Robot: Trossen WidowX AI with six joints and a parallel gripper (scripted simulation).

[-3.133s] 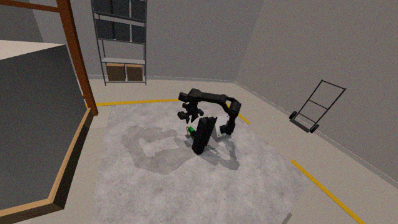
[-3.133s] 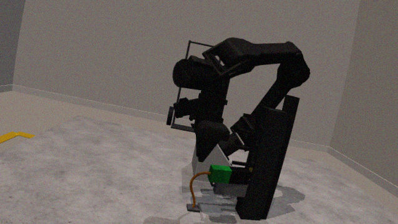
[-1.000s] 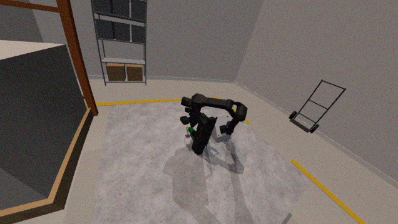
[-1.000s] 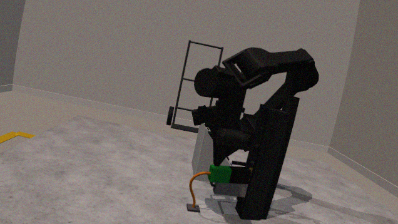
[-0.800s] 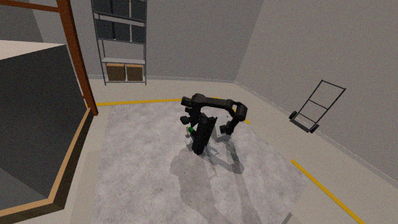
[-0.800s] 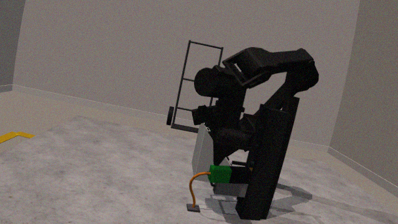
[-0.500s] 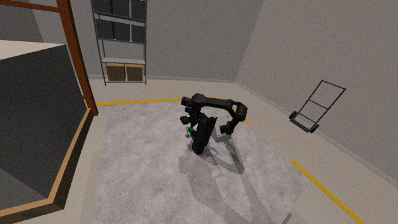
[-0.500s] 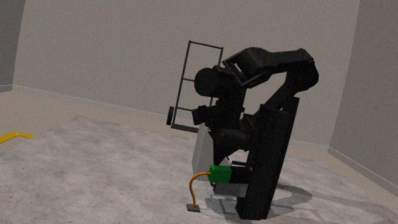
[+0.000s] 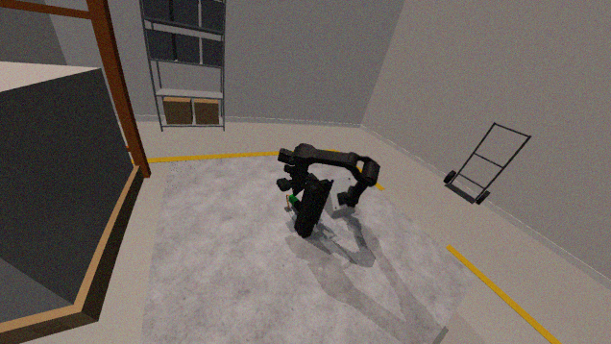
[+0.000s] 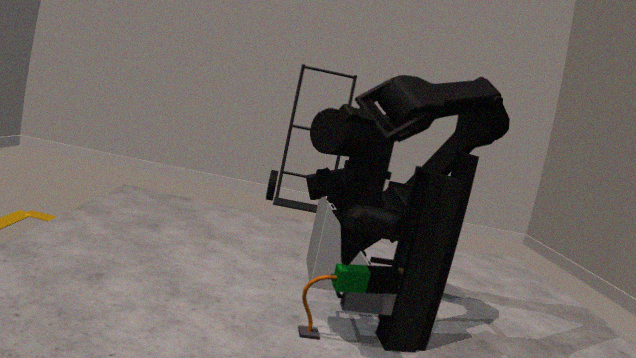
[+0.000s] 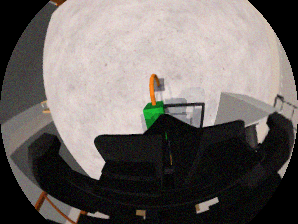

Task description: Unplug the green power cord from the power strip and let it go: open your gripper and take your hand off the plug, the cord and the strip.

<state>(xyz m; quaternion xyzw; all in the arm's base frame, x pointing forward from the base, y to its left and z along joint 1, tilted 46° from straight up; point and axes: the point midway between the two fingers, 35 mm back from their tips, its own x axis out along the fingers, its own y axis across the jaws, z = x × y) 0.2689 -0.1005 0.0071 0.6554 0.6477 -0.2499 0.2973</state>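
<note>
The power strip [image 9: 314, 207] [image 10: 432, 255] is a tall black block standing tilted on the floor. The green plug [image 9: 293, 198] [image 10: 352, 278] [image 11: 152, 113] sticks out sideways from it, with a black section between its green body and the strip. An orange cord [image 10: 305, 299] [image 11: 152, 90] curves from the plug down to a small dark plate [image 10: 309, 332]. My gripper [image 10: 346, 261] [image 11: 164, 117] is shut with nothing between its fingers. Its tips are just above the plug, by the green body's top; whether they touch is unclear. The fingers hide part of the plug in the wrist view.
A light grey panel [image 10: 322, 250] [image 11: 237, 107] stands close behind the plug. A hand truck [image 9: 487, 165] leans by the wall. A shelf rack with boxes [image 9: 207, 111] stands at the back, and a wood-edged structure [image 9: 112, 226] is at the left of the top view.
</note>
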